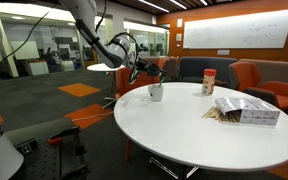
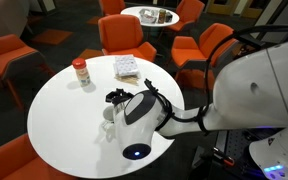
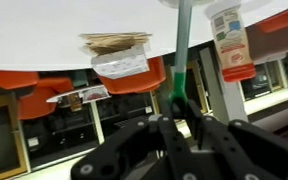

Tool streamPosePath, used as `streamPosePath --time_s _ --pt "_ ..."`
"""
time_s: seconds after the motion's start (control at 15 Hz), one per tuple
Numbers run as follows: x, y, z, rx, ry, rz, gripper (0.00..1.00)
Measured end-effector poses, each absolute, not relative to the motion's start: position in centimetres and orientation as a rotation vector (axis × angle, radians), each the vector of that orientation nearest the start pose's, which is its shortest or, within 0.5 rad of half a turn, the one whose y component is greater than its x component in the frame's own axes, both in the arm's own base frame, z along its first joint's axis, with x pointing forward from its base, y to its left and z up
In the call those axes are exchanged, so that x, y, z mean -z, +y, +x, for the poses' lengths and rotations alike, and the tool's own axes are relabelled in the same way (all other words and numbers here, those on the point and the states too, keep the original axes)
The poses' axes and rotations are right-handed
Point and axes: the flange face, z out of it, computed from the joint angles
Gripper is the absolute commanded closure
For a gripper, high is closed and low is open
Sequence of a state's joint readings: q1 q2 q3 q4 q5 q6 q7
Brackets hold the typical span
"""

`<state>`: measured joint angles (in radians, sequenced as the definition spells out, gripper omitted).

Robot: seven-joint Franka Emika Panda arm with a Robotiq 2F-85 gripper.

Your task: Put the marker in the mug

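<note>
We are holding the marker [image 3: 180, 50] clamped in our pincer [image 3: 178, 113], its tip sticking out ahead. The pincer is hovering close to the mug [image 1: 156, 92] on the worktop [image 1: 204, 135].

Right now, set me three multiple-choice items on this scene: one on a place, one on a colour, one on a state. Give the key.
1. Where does the mug stand? A on the floor; B on the round white table; C on a shelf.
2. What colour are the chairs around it? A blue; B orange; C green.
3. How is the marker? A flat on the tabletop; B gripped in the claw; C dropped on the floor.

Key: 1 B, the mug sits near the table's edge. 2 B, both exterior views show orange seats. 3 B, the wrist view shows the marker standing between the closed fingers.
</note>
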<state>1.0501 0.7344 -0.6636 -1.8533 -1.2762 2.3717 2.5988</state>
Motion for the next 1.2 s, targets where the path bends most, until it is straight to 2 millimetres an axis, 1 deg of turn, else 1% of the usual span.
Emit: streamPosePath --time_s 0.07,0.13,0.2,0.27,0.4,0.47,0.53,0.6,0.67,0.73,0.8,1.0,1.13,1.2 --pt "-20.0 25.9 58.8 1.926 1.314 -2.506 0.95" --pt "-19.9 26.1 58.8 1.943 1.299 -2.503 0.53" --pt "-19.9 26.4 58.8 1.956 1.289 -2.500 0.53" --pt "-19.8 26.5 58.8 1.966 1.279 -2.500 0.48" --pt "-19.4 26.3 58.6 1.969 1.277 -2.510 0.32" --pt "-19.1 25.9 58.5 1.961 1.286 -2.520 0.23" --pt "-18.8 25.2 58.4 1.938 1.309 -2.530 0.17" --pt "-18.6 24.6 58.4 1.906 1.332 -2.542 0.08" --pt "-18.7 23.9 58.6 1.845 1.376 -2.548 0.02" --pt "-19.2 22.9 59.2 1.787 1.429 -2.542 0.00" --pt "-20.2 21.3 59.9 1.731 1.487 -2.531 0.00" --pt "-24.1 15.8 62.0 1.554 1.632 -2.496 0.00" --pt "-26.2 12.5 62.6 1.421 1.673 -2.479 0.00" --pt "-26.8 11.0 62.6 1.348 1.680 -2.474 0.00"
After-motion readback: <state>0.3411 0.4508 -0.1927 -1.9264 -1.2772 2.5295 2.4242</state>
